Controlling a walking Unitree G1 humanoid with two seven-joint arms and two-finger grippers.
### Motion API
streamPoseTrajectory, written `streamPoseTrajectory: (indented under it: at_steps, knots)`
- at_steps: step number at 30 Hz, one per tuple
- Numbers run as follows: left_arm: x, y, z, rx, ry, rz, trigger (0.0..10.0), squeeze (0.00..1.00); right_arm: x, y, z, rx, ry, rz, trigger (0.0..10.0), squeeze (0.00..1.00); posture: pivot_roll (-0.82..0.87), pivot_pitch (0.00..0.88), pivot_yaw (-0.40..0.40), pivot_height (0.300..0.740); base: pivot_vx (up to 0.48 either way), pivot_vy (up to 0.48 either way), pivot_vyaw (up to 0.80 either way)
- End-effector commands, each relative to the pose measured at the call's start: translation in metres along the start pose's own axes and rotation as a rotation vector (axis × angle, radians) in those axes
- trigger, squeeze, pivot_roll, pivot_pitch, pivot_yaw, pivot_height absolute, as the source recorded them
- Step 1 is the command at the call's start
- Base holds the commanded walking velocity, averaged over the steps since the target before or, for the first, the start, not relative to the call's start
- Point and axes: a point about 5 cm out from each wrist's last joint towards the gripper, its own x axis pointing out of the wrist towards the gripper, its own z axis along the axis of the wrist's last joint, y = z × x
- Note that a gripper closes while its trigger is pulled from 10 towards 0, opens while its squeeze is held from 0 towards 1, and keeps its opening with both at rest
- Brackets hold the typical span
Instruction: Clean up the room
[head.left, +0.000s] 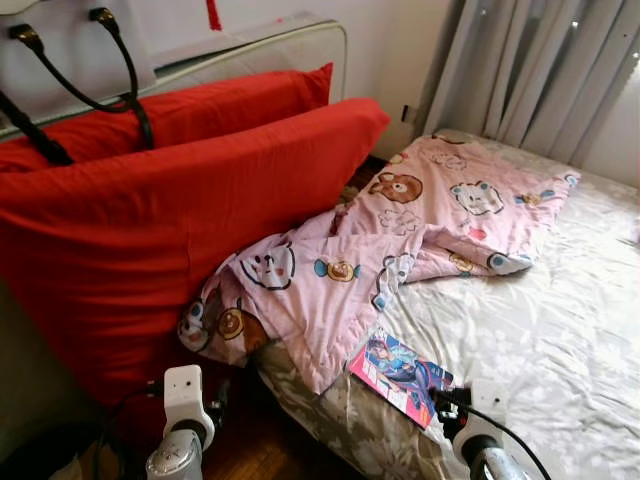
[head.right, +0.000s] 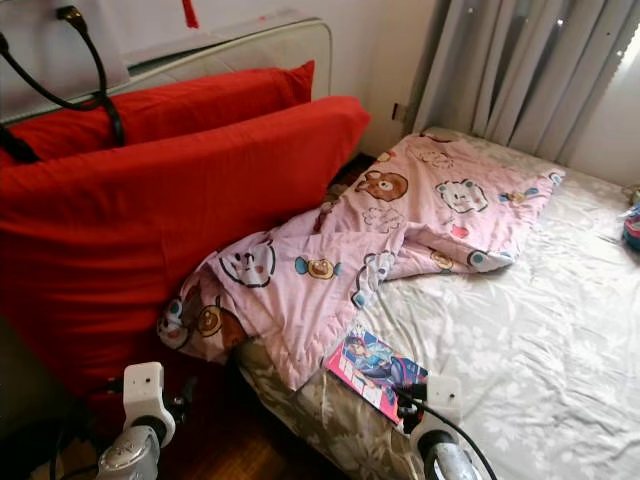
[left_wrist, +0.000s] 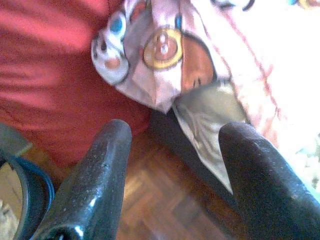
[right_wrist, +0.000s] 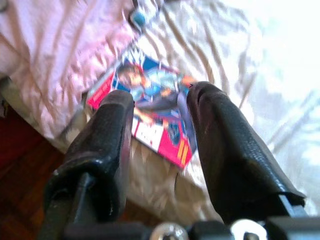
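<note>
A pink blanket printed with cartoon bears lies crumpled across the bed, and one corner hangs over the bed's side. A colourful comic book lies flat near the bed's edge, just below the blanket. My right gripper is open and hovers just short of the book, which shows between its fingers. My left gripper is open and low beside the bed, above the wooden floor. It faces the hanging blanket corner and holds nothing.
Two large red pillows lean against the headboard on the left, with black bag handles hanging over them. Grey curtains hang behind the bed. A small colourful object lies at the bed's far right.
</note>
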Motion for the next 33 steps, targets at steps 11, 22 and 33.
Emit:
streamPoseTrajectory:
  at_steps: [11, 22, 33]
  knots:
    - [0.026, -0.009, 0.077, 0.045, -0.284, -0.024, 10.0, 0.0, -0.006, -0.004, 0.007, -0.057, -0.123, -0.015, 10.0, 0.0, 0.03, 0.0, -0.037, 0.74, 0.0, 0.0, 0.0]
    - [0.013, -0.015, 0.068, 0.061, -0.355, -0.048, 10.0, 0.0, 0.03, 0.023, 0.081, -0.062, -0.357, 0.036, 10.0, 0.0, 0.04, 0.0, -0.036, 0.74, 0.0, 0.0, 0.0]
    - [0.011, -0.021, 0.066, 0.044, -0.364, -0.063, 10.0, 0.0, 0.037, 0.04, 0.119, -0.089, -0.499, 0.063, 10.0, 0.0, 0.04, 0.0, -0.043, 0.74, 0.0, 0.0, 0.0]
